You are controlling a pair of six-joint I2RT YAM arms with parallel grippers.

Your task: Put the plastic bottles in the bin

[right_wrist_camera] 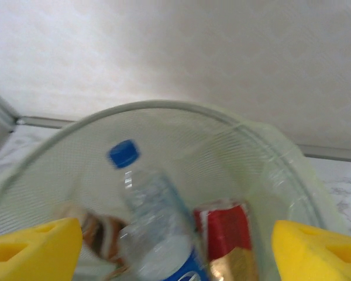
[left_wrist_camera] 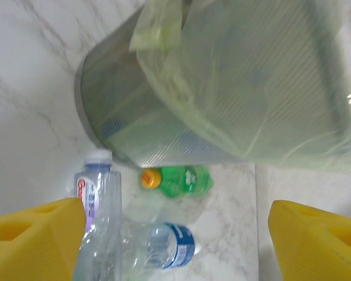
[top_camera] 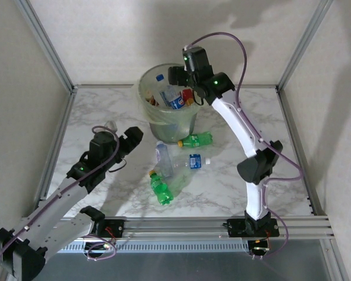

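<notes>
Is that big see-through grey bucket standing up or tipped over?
Upright. The see-through grey bin stands on its base, open mouth facing up, with plastic bottles resting inside it.

Table [top_camera: 240, 117]: marble-patterned white and grey top, smooth, faint sheen.
Bin [top_camera: 164, 120]: see-through grey metal mesh wall, dull finish.
Liner [left_wrist_camera: 251, 88]: thin pale-green plastic film, crinkled, softly glossy.
Green bottles [top_camera: 161, 188]: at the bin's 5 and 6 o'clock, translucent glossy plastic.
Clear bottle [top_camera: 164, 157]: crumpled see-through plastic, shiny creases, printed film label.
Frame rail [top_camera: 193, 222]: at the table's 6 o'clock, brushed silver metal.
Walls [top_camera: 164, 29]: matt off-white, lightly textured.
Pads [left_wrist_camera: 35, 237]: on the left gripper [left_wrist_camera: 175, 240] and right gripper [right_wrist_camera: 175, 249], yellow, matt, foam-like.
Right arm [top_camera: 240, 126]: smooth white shell, black joints.
</notes>
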